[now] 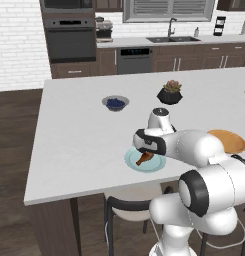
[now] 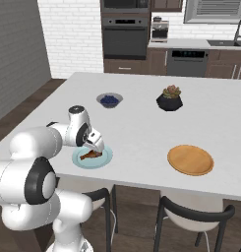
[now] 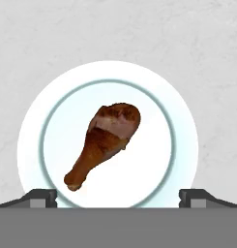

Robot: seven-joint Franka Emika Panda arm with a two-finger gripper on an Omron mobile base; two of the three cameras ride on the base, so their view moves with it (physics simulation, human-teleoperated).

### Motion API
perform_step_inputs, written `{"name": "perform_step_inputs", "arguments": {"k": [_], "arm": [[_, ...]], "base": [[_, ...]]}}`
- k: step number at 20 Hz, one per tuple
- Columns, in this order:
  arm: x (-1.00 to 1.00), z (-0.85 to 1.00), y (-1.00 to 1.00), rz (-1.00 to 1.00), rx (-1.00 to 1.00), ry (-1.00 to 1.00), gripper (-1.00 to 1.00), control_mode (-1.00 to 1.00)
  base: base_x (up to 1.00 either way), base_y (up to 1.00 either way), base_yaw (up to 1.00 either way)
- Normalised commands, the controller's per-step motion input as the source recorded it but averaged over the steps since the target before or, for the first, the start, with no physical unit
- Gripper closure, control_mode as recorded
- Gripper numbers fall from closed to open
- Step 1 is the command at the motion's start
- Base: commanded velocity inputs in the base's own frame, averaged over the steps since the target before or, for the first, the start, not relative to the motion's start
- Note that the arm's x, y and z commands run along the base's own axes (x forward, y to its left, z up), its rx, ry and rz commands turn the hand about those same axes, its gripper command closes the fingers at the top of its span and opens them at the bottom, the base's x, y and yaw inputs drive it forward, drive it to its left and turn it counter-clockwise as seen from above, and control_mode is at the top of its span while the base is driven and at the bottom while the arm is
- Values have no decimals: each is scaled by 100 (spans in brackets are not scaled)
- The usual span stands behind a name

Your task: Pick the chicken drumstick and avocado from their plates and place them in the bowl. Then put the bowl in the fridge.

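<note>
White island counter fills the kitchen's middle. Above it the gripper hangs with fingers spread wide, empty, over the drumstick lying on the blue plate; tan plate well apart.

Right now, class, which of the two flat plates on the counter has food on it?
The pale light-blue plate, under the open hand, carries the chicken drumstick. The tan-orange plate lies bare, farther along the counter.
</note>
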Motion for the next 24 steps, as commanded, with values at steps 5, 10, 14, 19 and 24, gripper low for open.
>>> {"name": "perform_step_inputs", "arguments": {"k": [5,10,14,19,24], "arm": [[35,-23,0,-5,1,0,-100,-100],[27,-19,0,-1,0,9,-100,-100],[6,-27,0,-1,0,10,-100,-100],[0,-31,0,-1,0,8,-100,-100],[7,-19,0,-3,0,2,-100,-100]], "base": [[0,0,0],[0,0,0],[0,0,0],[0,0,0],[0,0,0]]}}
